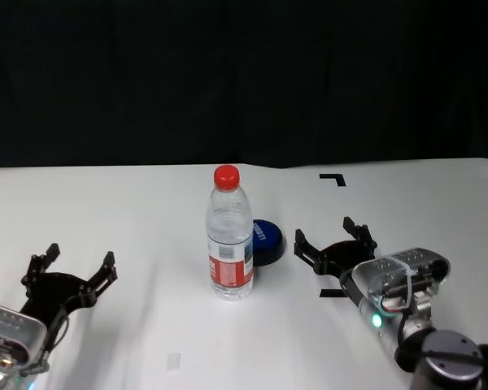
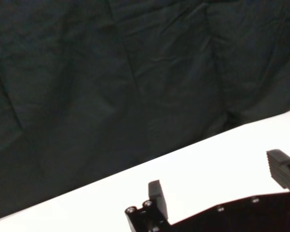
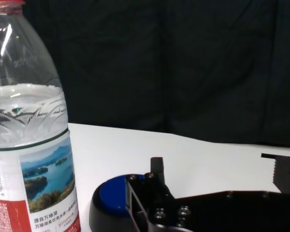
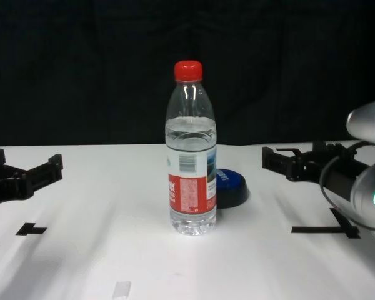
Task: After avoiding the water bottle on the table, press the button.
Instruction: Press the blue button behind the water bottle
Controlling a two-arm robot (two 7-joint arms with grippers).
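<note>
A: Bottle position, please?

B: Your water bottle (image 1: 229, 234) stands upright mid-surface (image 1: 146, 211), with the button (image 1: 267, 241) just behind it, toward your right.

A: And my claws?

B: Your right claw (image 1: 334, 241) hovers beside the button, its fingers spread wide and holding nothing. Your left claw (image 1: 71, 269) sits low at the near left, also wide, well apart from the bottle.

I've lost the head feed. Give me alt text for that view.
A water bottle stands upright mid-table, with the button just behind it toward the robot's right. The right claw, open, is beside the button; the left claw, open, sits at the table's near left.
</note>
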